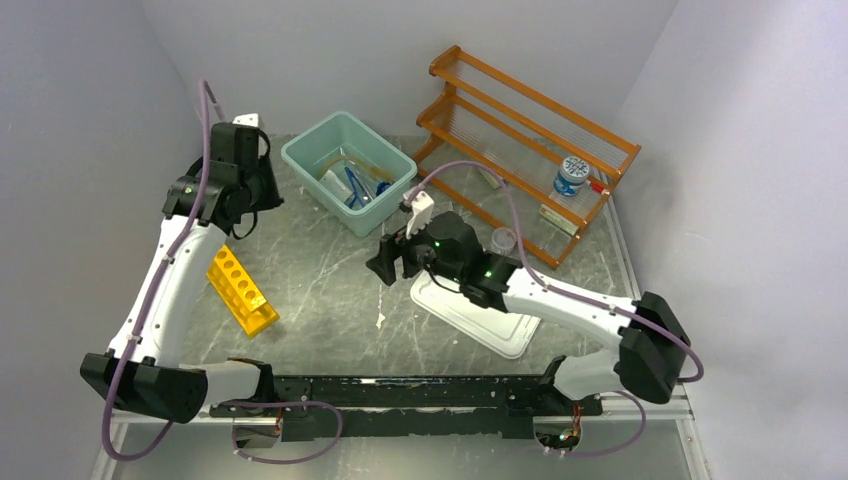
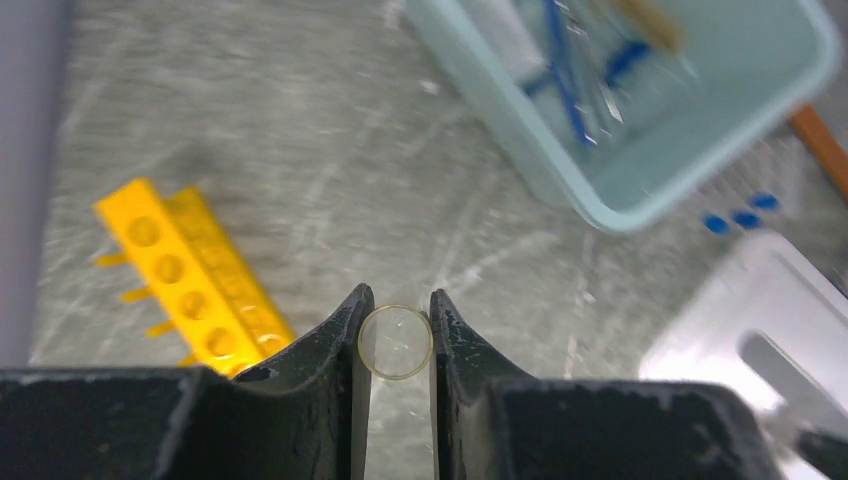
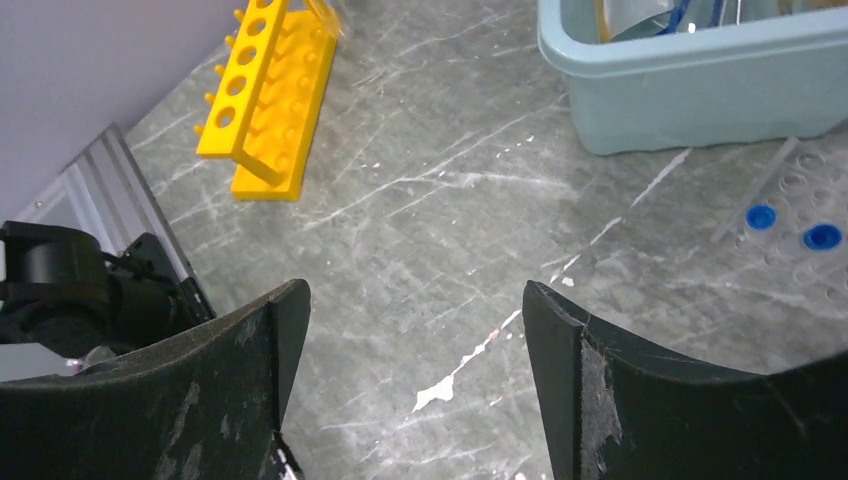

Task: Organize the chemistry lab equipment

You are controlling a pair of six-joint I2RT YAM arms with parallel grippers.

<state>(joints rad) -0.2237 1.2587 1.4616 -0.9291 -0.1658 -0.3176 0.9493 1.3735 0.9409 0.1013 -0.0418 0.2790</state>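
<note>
In the left wrist view my left gripper (image 2: 398, 296) is shut on a clear glass tube (image 2: 396, 343), seen end-on between the fingers. It hangs above the table, up and to the right of the yellow holed test-tube rack (image 2: 190, 285) (image 1: 242, 290). My right gripper (image 3: 415, 295) (image 1: 385, 265) is open with nothing between its fingers, over bare table near the centre. A pale teal bin (image 1: 348, 170) holds blue tweezers (image 1: 355, 187) and other small items. Blue-capped vials (image 3: 762, 216) lie on the table beside the bin.
An orange wooden two-tier shelf (image 1: 530, 150) stands at the back right with a small blue-lidded jar (image 1: 571, 175) on it. A white tray (image 1: 480, 315) lies under the right arm. A small clear cup (image 1: 503, 240) stands between tray and shelf.
</note>
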